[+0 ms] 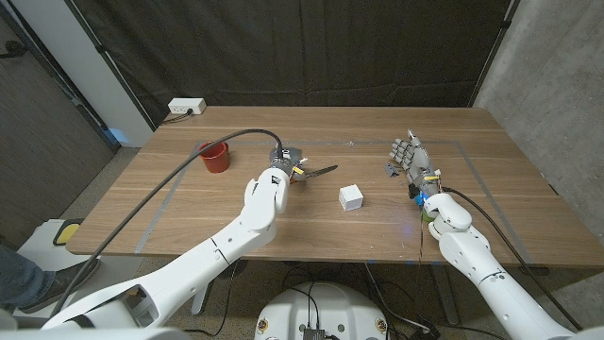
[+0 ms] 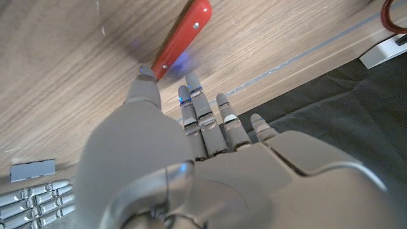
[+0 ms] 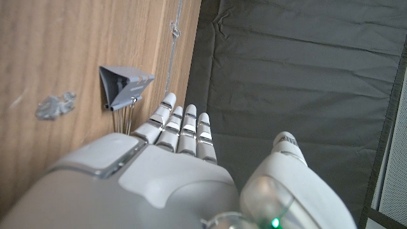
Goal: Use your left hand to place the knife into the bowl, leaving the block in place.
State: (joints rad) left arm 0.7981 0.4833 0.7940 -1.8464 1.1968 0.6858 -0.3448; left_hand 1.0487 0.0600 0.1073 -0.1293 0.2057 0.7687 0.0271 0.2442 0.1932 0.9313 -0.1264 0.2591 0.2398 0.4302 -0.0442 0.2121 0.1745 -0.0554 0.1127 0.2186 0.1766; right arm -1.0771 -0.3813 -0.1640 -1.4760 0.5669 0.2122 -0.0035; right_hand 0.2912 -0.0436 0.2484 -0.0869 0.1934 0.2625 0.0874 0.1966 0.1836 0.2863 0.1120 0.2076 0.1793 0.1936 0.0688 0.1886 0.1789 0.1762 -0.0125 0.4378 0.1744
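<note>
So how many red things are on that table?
2. A red bowl stands near the table's far left side. A knife with a red handle lies just beyond the left hand; in the head view that hand hides most of the handle.

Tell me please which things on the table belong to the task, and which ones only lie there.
Belong to the task:
- knife, red handle, by the left hand
- red bowl
- white block, to be left in place

Only lying there:
- binder clip near the right hand
- power strip
</note>
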